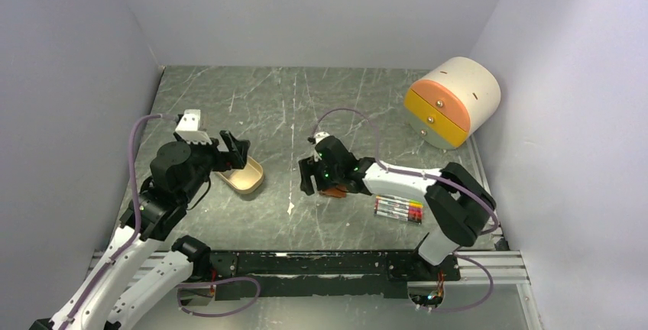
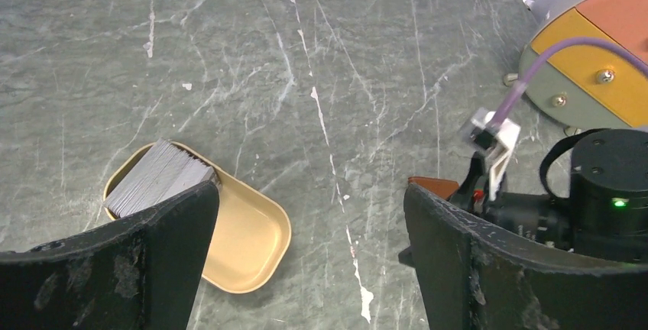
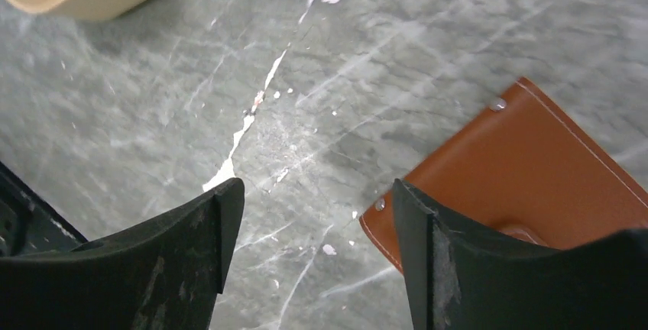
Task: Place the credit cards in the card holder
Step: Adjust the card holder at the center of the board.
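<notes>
The left hand [image 2: 309, 219] gapes wide over grey-white plastic credit cards [image 2: 157, 173] in a tan oval tray [image 2: 252, 242]; the right hand [image 3: 315, 192], wide, sits nine o'clock of the brown leather card holder [image 3: 520, 162].

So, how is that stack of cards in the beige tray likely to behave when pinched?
The cards look thin and smooth, stacked askew, so they would probably slide apart rather than lift together. Straight edges suggest stiffness. The shallow tray looks light and may scoot if nudged.

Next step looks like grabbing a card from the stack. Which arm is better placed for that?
Left. The left fingers, open, hang high above the tan tray holding the credit cards; the right fingers, also open, are over the card holder, away from the tray.
</notes>
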Tool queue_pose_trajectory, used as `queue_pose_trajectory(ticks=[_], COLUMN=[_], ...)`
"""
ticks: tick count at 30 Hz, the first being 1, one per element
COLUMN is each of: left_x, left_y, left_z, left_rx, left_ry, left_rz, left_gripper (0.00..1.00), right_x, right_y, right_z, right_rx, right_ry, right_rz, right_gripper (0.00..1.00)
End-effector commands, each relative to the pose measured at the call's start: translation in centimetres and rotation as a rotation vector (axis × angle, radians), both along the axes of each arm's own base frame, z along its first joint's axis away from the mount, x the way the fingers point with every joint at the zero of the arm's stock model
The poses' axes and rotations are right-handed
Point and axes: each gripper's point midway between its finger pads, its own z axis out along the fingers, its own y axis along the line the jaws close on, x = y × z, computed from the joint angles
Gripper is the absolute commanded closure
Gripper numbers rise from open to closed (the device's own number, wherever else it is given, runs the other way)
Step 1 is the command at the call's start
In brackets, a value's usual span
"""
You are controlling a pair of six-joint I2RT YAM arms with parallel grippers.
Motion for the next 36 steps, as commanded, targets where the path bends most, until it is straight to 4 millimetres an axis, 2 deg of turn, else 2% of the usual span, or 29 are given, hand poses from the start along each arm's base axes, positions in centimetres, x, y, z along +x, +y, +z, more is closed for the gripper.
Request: queue_pose_trajectory(ticks=[1, 6, 8, 11, 21, 30, 36], left_x=[0.0, -0.3, -0.3, -0.3, -0.5, -0.5, -0.4], left_y=[0.0, -0.1, -0.1, -0.1, 0.0, 0.0, -0.1], left_z=[0.2, 0.4, 0.4, 0.5, 0.8, 0.8, 0.6], left_rx=[-0.003, -0.015, -0.015, -0.013, -0.017, -0.015, -0.013], left_ry=[-0.011, -0.030, -0.030, -0.031, -0.047, -0.047, -0.039], left_rz=[-0.008, -0.018, -0.020, -0.022, -0.022, -0.023, -0.024], left_gripper=[0.05, 0.05, 0.05, 0.05, 0.05, 0.05, 0.05], right_x=[0.9, 2.5, 2.9, 3.1, 3.3, 3.4, 3.1], right_y=[-2.4, -4.9, -6.0, -7.3, -9.1, -8.7, -9.3], right_z=[1.9, 3.1, 2.8, 2.1, 0.3, -1.1, -2.4], right_rx=[-0.036, -0.100, -0.142, -0.182, -0.280, -0.295, -0.343], right_ry=[0.063, 0.107, 0.097, 0.088, 0.067, 0.079, 0.079], right_rz=[-0.286, -0.622, -0.700, -0.785, -0.886, -0.870, -0.863], right_gripper=[0.29, 0.38, 0.47, 0.54, 0.68, 0.70, 0.70])
